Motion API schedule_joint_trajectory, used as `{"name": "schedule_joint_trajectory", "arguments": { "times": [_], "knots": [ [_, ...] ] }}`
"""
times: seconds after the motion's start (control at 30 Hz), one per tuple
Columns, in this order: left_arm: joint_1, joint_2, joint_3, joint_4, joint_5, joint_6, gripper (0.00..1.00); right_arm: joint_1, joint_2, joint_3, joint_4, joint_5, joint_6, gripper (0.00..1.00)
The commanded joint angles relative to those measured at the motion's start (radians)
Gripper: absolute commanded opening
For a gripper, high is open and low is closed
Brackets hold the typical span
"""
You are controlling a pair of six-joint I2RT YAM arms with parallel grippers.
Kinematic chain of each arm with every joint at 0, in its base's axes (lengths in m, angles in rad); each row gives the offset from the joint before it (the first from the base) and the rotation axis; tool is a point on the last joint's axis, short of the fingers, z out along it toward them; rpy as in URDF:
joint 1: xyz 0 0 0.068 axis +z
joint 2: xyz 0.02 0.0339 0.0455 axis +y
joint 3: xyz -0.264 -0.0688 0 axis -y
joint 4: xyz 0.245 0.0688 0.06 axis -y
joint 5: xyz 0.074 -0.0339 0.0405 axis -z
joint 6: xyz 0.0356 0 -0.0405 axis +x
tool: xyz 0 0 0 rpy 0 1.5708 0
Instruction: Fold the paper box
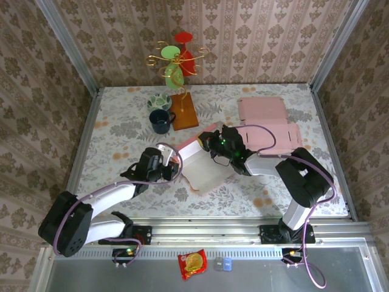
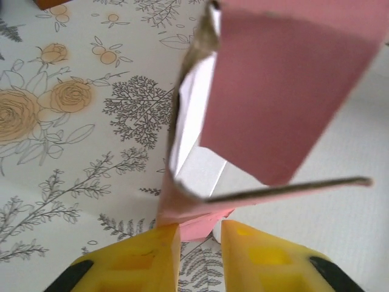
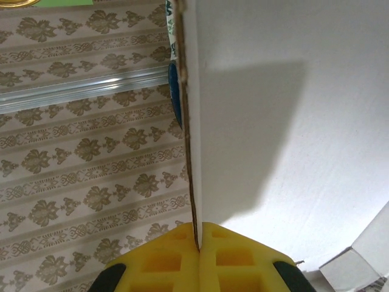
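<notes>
The paper box (image 1: pixel 203 165) lies half-formed on the floral table (image 1: pixel 115 131), between the two sets of fingers. It is pink outside and white inside, with raw brown cardboard edges. The right fingers (image 3: pixel 161 261) are clenched on the thin edge of one raised wall, which runs straight up from their tips, its white inner face spreading to their right. The left fingers (image 2: pixel 143 255) stand slightly parted, gripping nothing, with a pink corner of the box just ahead of the gap between their tips. Beyond that corner a side wall stands upright and a pink flap hangs tilted over it, white lining showing in the opening between them.
</notes>
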Motion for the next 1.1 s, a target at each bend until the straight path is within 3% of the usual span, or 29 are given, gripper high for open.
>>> {"name": "schedule_joint_trajectory", "arguments": {
  "times": [0.0,0.17,0.33,0.47,0.77,0.87,0.97,1.07],
  "knots": [
    [0.011,-0.003,0.064,0.046,0.016,0.053,0.28,0.025,-0.005,0.004,-0.101,-0.045,-0.004,0.0],
    [0.061,0.01,0.073,0.044,0.044,0.081,0.26,0.023,-0.005,0.008,-0.107,-0.051,-0.002,0.0],
    [0.082,0.02,0.083,0.066,0.152,0.117,0.21,0.017,-0.009,0.013,-0.118,-0.052,-0.005,0.0],
    [0.058,-0.006,0.095,0.034,0.204,0.132,0.26,0.002,-0.017,0.018,-0.124,-0.042,-0.001,0.0],
    [0.057,-0.317,0.03,-0.215,0.051,0.023,0.39,-0.059,-0.049,0.058,-0.197,-0.067,-0.02,0.0],
    [0.142,-0.387,-0.007,-0.229,0.058,-0.045,0.4,-0.068,-0.059,0.071,-0.229,-0.088,-0.025,0.0],
    [0.301,-0.328,-0.033,-0.154,0.184,-0.094,0.38,-0.068,-0.061,0.085,-0.243,-0.101,-0.023,0.0],
    [0.316,-0.204,0.022,-0.147,0.24,-0.035,0.34,-0.069,-0.054,0.096,-0.247,-0.108,-0.023,0.0]
  ]
}}
